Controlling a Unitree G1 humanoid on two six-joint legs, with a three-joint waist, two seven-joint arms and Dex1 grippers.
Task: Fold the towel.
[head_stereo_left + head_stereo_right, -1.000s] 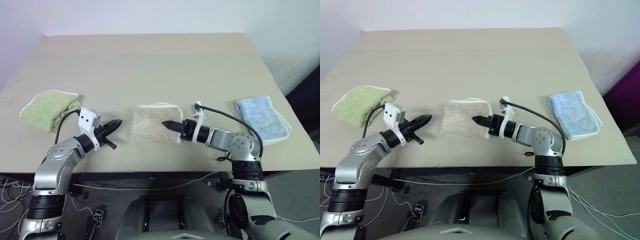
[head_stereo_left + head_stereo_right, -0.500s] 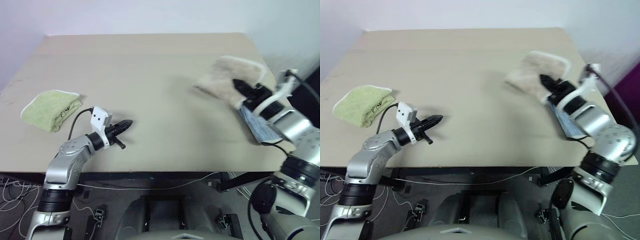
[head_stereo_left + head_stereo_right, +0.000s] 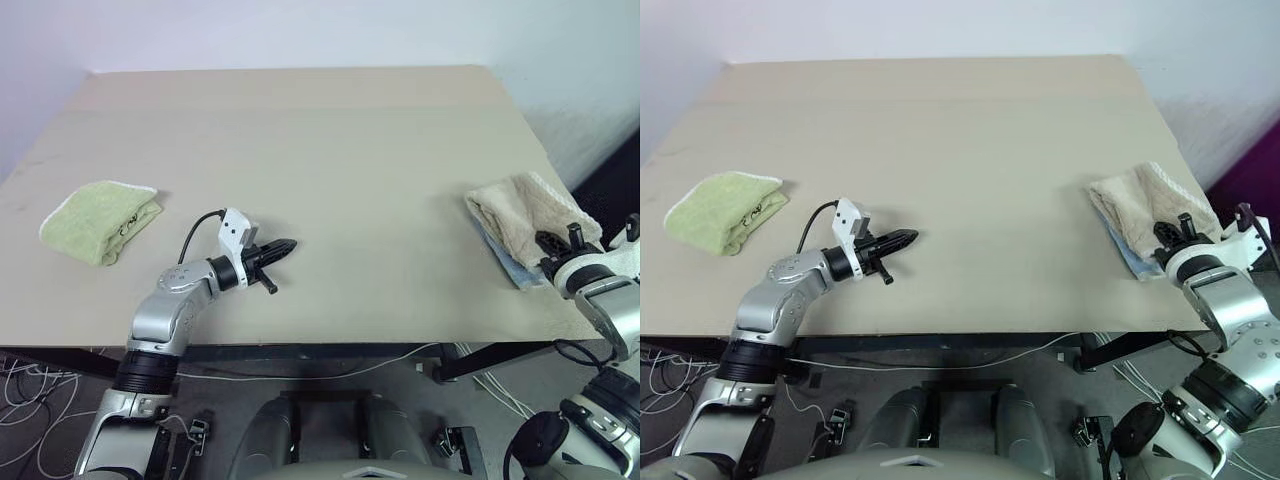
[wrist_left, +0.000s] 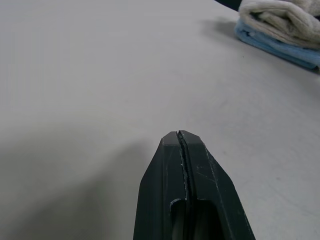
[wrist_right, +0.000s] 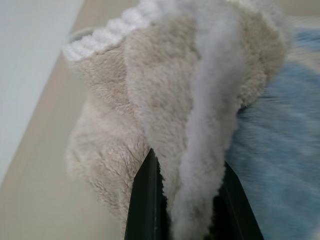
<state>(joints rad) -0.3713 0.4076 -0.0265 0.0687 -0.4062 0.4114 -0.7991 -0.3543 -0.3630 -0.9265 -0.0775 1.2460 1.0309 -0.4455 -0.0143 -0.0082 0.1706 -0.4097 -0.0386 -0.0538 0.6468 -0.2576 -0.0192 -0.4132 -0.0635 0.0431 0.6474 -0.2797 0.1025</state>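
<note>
Towel: my beige towel (image 3: 523,215) sits folded at the right edge of the frame, lying on top of the blue towel (image 3: 505,263), whose edge peeks out underneath.
Right jaws: my right gripper (image 3: 1170,234) is clamped on the beige towel; in the wrist view the pile bunches between my two black fingers (image 5: 145,200).
Left jaws: my left gripper (image 3: 281,246) has its jaws pressed together, holding nothing, hovering over bare surface (image 3: 330,160) at lower centre-left.
Green towel: the green towel (image 3: 98,219) lies folded at the left edge, well apart from my left jaws.
</note>
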